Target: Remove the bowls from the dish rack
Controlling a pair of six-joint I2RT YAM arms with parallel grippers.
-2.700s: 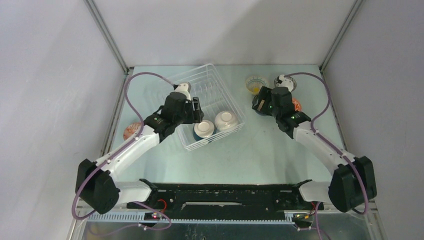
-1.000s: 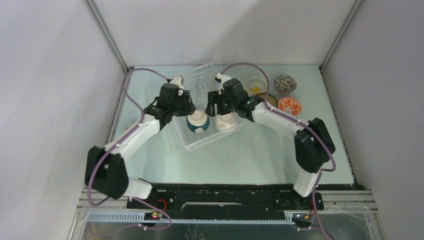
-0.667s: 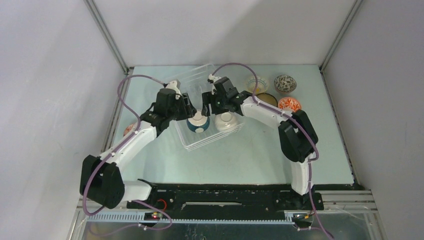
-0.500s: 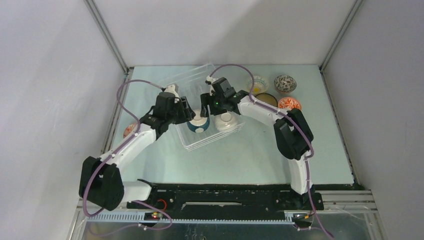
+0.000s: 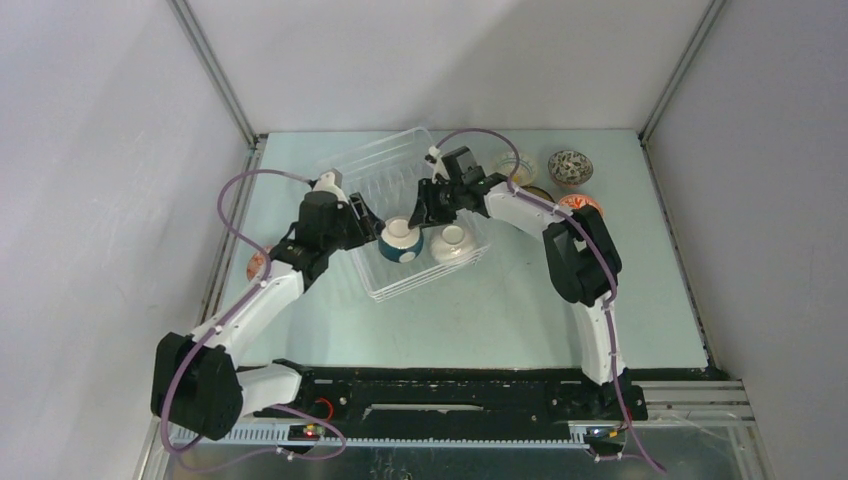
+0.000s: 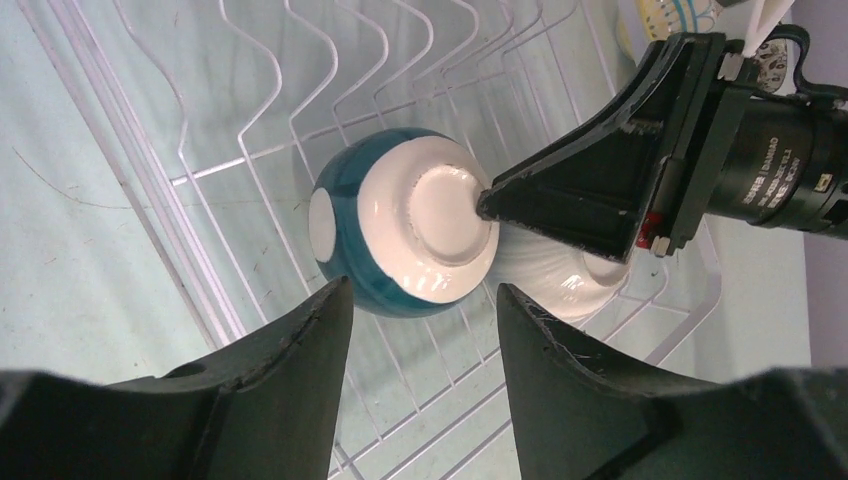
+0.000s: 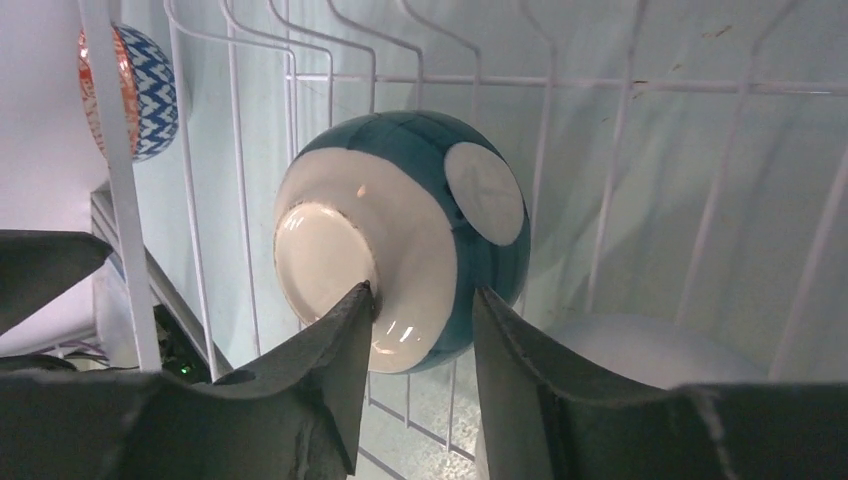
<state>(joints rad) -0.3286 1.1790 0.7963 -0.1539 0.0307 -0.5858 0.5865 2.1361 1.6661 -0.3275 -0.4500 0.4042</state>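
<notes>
Reaching into the white wire dish rack (image 5: 400,175), left gripper (image 6: 422,290) hovers open; right gripper (image 7: 420,300) is at one edge of the round foot of the glossy teal bowl (image 7: 420,190), grip unclear.

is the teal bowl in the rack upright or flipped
Flipped: the teal bowl shows its white foot ring upward, inside the dish rack.

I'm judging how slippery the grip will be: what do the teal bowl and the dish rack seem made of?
The teal bowl looks like glazed ceramic: glossy teal-and-white surface catching a highlight near its foot. The dish rack appears to be white-coated wire, probably metal, given its thin bent bars; plastic cannot be ruled out.
</notes>
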